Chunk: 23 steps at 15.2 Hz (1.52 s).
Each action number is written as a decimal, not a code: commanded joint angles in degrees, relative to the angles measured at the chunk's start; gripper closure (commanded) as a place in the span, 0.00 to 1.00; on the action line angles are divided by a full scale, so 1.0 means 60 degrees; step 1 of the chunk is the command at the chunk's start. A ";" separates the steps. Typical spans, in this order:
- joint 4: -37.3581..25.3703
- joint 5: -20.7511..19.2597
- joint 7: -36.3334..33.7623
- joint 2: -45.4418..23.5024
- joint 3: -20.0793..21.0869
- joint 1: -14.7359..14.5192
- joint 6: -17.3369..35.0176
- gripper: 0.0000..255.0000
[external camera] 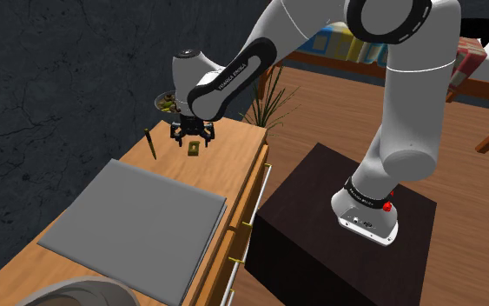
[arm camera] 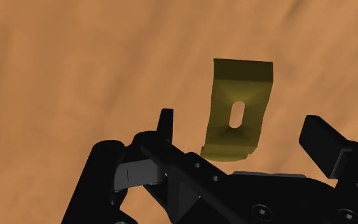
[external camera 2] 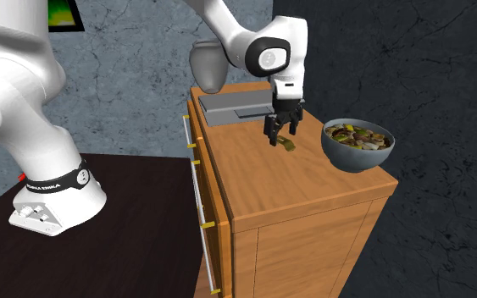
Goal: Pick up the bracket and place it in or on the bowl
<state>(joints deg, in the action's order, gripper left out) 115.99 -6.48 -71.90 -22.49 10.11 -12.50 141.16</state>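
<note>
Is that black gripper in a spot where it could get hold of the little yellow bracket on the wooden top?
Probably yes. The gripper hangs just above the bracket, fingers open either side of it; the wooden top around it is bare and the bowl stands well aside.

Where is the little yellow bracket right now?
The small olive-yellow bent bracket lies on the wooden cabinet top, between the open fingers of the black gripper, to the second exterior view's left of the grey bowl.
</note>
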 commanded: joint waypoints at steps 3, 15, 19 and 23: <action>0.0018 -0.0039 -0.0047 -0.0126 -0.0021 -0.0026 0.0144 0.00; 0.0000 -0.0037 -0.0038 -0.0129 -0.0022 -0.0021 0.0129 1.00; 0.0009 -0.0011 -0.0027 -0.0033 -0.0006 -0.0015 0.0043 1.00; -0.0050 0.0098 0.0048 0.0324 0.0054 0.0029 -0.0367 1.00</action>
<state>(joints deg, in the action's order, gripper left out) 115.99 -6.02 -71.64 -20.91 10.35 -12.32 139.63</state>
